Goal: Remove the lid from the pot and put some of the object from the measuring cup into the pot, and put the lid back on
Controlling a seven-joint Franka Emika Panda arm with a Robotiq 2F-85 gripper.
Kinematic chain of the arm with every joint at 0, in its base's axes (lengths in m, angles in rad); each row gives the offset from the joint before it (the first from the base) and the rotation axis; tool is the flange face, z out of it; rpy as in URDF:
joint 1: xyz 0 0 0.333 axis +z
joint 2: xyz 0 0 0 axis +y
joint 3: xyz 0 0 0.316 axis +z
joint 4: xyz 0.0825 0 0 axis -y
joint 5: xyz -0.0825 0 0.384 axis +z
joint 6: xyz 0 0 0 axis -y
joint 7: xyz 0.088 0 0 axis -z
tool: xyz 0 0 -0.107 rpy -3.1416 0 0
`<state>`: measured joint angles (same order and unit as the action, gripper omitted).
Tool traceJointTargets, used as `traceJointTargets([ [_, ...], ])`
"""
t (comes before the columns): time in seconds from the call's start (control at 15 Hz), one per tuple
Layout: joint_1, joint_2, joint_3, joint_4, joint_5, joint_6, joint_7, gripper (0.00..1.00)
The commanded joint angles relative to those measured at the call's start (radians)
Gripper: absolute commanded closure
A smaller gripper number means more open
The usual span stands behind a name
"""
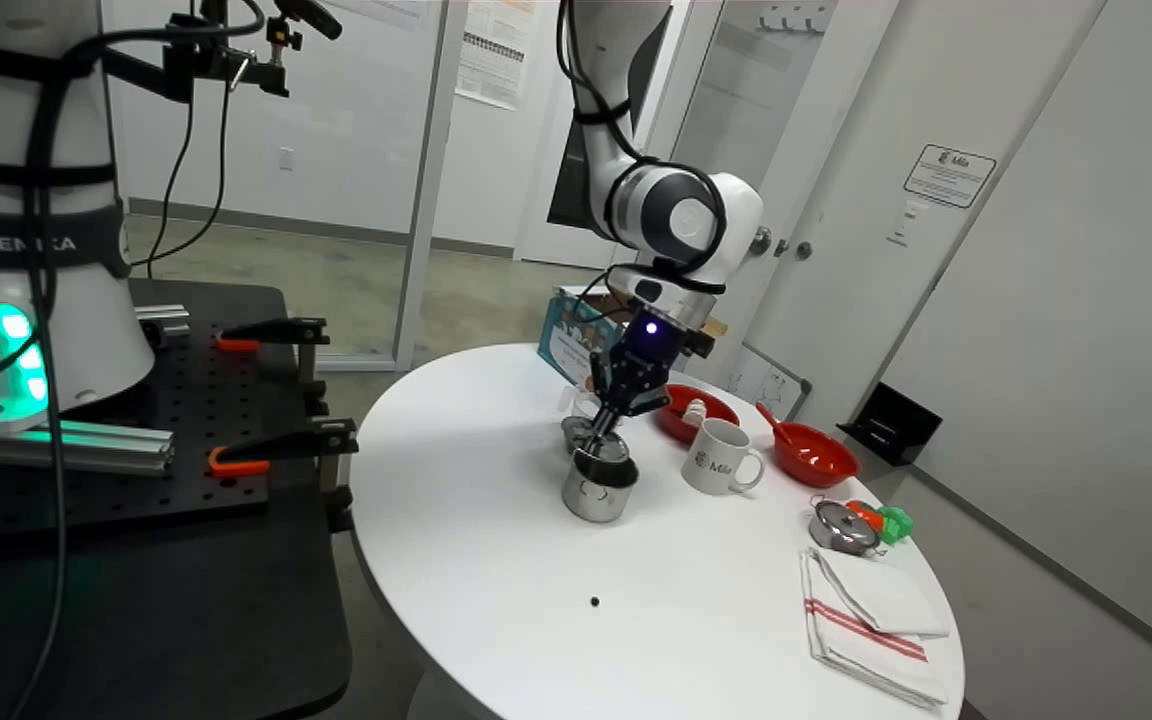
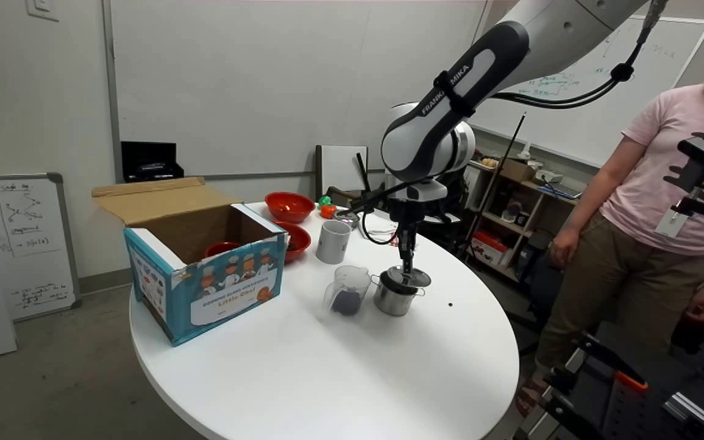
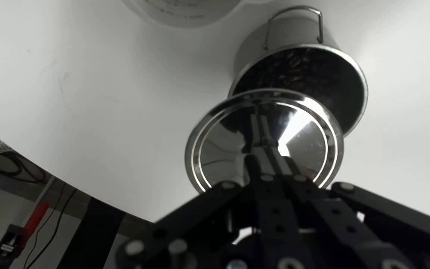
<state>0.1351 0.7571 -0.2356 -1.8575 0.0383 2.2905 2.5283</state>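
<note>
Before a wide whiteboard (image 2: 254,85), a Franka arm (image 2: 416,143) reaches down over a round white bench (image 2: 327,373) while a person (image 2: 673,195) in a pink T-shirt stands nearby, partly cut off at the edge of an exterior view. An open cardboard box (image 2: 233,293), printed with cartoon chefs and the words "Little Chef", stands near the bench's rim. Folded white cloths (image 1: 871,640) with red stripes lie near the edge, and two red bowls (image 2: 289,208) show in both exterior views. A white mug (image 1: 719,457) marked "Mila" stands close to one of the bowls. A clear measuring cup (image 2: 355,278) with dark contents (image 2: 347,302) sits just beside the small silver pot (image 2: 393,303), which stands upright on the bench with dark beans (image 3: 293,71) visible inside in the wrist view. The silver lid (image 3: 226,142) hangs just above the pot's mouth, leaving part of it uncovered; whether lid and rim touch cannot be told. The fingers (image 3: 263,164) are closed together, gripping the lid at its centre. Smallest of all, a single dark speck (image 1: 594,602) lies on the bench, well apart from the pot.
</note>
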Motion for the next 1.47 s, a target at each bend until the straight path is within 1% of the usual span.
traceJointTargets([
  [0.0,-0.006,0.016,0.004,0.019,-0.029,-0.007,0.027,0.99],
  [0.47,-0.023,0.053,0.005,0.06,-0.016,0.015,0.03,0.99],
  [1.07,-0.043,0.151,0.003,0.192,-0.01,0.006,0.068,0.99],
  [1.4,-0.047,0.177,0.005,0.226,-0.006,-0.002,0.065,0.99],
])
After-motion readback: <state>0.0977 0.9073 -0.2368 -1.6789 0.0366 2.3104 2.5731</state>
